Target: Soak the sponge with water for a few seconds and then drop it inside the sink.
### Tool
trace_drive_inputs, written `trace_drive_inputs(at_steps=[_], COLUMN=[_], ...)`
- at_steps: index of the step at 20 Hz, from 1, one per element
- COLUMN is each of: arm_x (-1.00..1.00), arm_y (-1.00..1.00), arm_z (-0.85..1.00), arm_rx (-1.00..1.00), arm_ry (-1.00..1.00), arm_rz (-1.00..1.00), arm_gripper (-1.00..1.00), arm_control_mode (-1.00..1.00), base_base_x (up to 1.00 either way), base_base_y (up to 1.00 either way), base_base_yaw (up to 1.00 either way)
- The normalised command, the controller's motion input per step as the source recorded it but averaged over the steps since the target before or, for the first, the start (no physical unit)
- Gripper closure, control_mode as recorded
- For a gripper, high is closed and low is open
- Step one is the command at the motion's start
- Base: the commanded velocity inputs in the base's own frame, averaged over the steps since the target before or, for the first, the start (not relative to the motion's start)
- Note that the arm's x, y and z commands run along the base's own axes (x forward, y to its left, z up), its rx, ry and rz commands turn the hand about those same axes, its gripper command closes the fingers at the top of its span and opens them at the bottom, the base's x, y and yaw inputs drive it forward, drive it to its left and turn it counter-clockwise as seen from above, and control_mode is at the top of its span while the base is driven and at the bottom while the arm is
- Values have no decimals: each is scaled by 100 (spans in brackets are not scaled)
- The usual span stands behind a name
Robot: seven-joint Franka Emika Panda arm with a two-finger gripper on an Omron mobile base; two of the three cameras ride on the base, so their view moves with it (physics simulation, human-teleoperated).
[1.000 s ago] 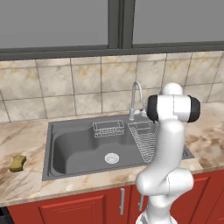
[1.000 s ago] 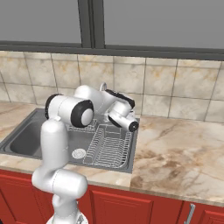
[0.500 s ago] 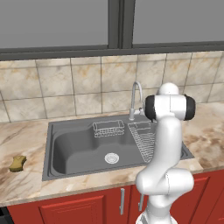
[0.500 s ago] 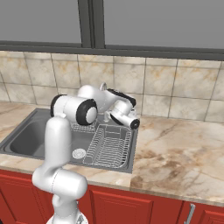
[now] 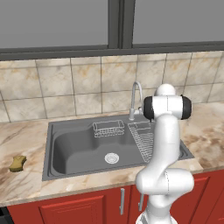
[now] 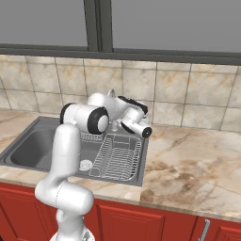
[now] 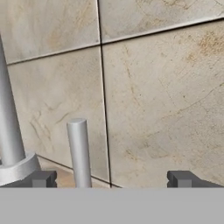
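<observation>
The gripper was seen at the bottom of the hand view, its tips spread apart and holding nothing, aimed at the tiled wall with the faucet's handle standing between them, nearer the left tip. The sponge was found on the tabletop at the left edge of the left base view, left of the sink and well apart from the gripper. No water could be made out, though so thin a stream might be missed. The handle, not the sponge, was judged the nearer target.

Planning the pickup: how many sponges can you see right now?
1. The sponge lies on the counter left of the sink. The arm may hide others by the dish rack.
</observation>
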Motion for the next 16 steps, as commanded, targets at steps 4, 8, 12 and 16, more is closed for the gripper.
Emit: trace_drive_inputs(at_steps=[4, 8, 12, 16], arm_x=[28, 22, 7, 6], arm_y=[0, 0, 0, -1], arm_z=[-11, -8, -1, 0], arm_rx=[1, 0, 0, 0], arm_ry=[0, 0, 0, 0], arm_rz=[0, 0, 0, 0], arm_gripper=[-100, -100, -100, -100], arm_control_mode=[-100, -100, -100, -100], base_base_x=[0, 0, 0, 0], base_base_y=[0, 0, 0, 0], base_base_yaw=[0, 0, 0, 0])
